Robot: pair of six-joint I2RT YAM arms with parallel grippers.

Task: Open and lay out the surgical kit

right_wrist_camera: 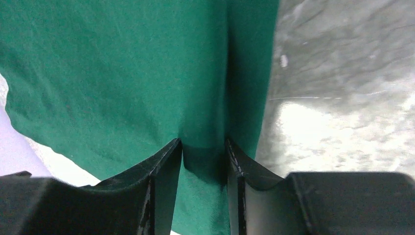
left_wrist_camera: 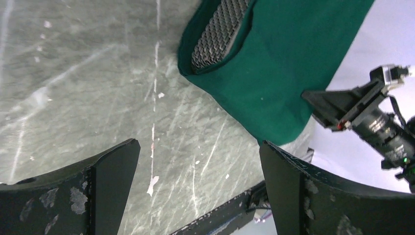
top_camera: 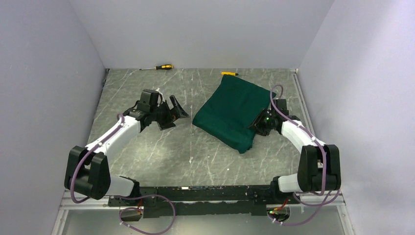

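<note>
The surgical kit lies as a dark green cloth bundle [top_camera: 230, 110] right of the table's middle. In the left wrist view the cloth [left_wrist_camera: 293, 58] gapes at one corner, where silver wire mesh of the tray [left_wrist_camera: 220, 29] shows. No instruments are visible. My right gripper [top_camera: 258, 125] sits at the bundle's near right edge. Its fingers stand half closed, and a raised fold of the green cloth [right_wrist_camera: 122, 73] stands in the gap of the gripper [right_wrist_camera: 203, 142]. My left gripper [top_camera: 173, 112] hangs wide open and empty just left of the bundle, over bare table [left_wrist_camera: 198, 143].
A yellow-and-black screwdriver [top_camera: 161, 67] lies at the back wall. Another yellow handle [top_camera: 229, 73] pokes out behind the bundle. Grey walls close in the marbled table [top_camera: 147, 156] on three sides. The arms' mounting rail [top_camera: 220, 188] runs along the near edge.
</note>
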